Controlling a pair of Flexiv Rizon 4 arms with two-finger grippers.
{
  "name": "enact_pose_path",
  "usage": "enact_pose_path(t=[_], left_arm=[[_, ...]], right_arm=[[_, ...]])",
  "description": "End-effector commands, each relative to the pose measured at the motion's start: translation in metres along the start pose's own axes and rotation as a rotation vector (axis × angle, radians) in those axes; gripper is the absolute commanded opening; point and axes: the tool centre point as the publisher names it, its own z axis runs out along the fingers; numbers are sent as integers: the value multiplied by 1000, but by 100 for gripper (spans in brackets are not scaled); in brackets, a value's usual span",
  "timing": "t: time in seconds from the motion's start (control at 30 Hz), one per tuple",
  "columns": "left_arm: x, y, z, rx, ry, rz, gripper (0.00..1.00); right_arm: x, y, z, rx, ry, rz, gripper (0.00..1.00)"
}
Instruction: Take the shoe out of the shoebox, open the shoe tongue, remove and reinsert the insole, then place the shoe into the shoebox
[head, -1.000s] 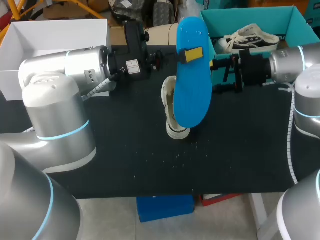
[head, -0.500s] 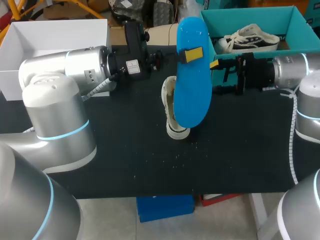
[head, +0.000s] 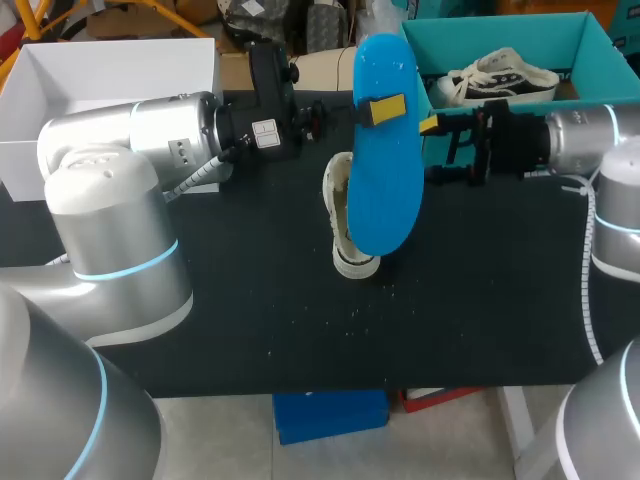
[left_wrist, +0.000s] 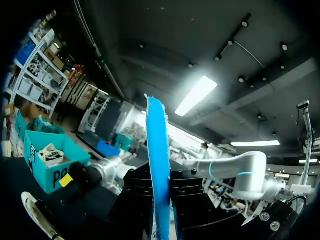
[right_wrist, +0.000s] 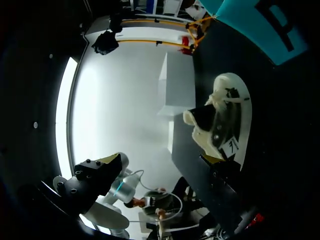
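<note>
My left gripper (head: 382, 109) is shut on a blue insole (head: 385, 190) and holds it lifted over the table's middle. In the left wrist view the insole (left_wrist: 158, 165) stands edge-on between the fingers. A white shoe (head: 342, 215) rests on the black table (head: 250, 300), partly hidden behind the insole. My right gripper (head: 432, 152) is open just right of the insole and holds nothing. In the right wrist view the shoe (right_wrist: 225, 125) lies ahead of that gripper (right_wrist: 160, 162), its opening facing it.
A teal shoebox (head: 440, 45) at the back right holds a second white shoe (head: 500, 75). A white open box (head: 100, 75) stands at the back left. The teal box (left_wrist: 47, 162) also shows in the left wrist view.
My right gripper has turned a little beside the insole, so one yellow tip now shows. The left arm, the insole and the shoe have not moved.
</note>
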Motion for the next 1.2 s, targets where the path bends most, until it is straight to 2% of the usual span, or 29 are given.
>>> enact_pose_path(t=[0.03,0.17,0.23,0.27,0.37,0.93,0.97,1.07,1.2], left_arm=[[9,-8,5,-5,30,213,0],[8,1,4,-128,-37,533,0],[2,11,0,-121,-92,608,0],[-3,19,-2,-146,-117,643,0],[-20,39,-8,-147,-180,640,0],[-20,39,-8,-147,-180,640,0],[-10,38,-4,-102,-151,733,0],[-2,53,0,-79,-65,853,0],[-2,77,-4,-101,-29,969,0]], right_arm=[[-1,2,2,1,1,-1,100],[-1,2,2,1,1,-1,100],[-1,2,2,1,1,-1,100],[-1,2,2,1,1,-1,100],[-1,2,2,1,1,-1,100],[-1,2,2,1,1,-1,100],[-1,2,2,1,1,-1,100],[-1,2,2,1,1,-1,100],[-1,2,2,1,1,-1,100]])
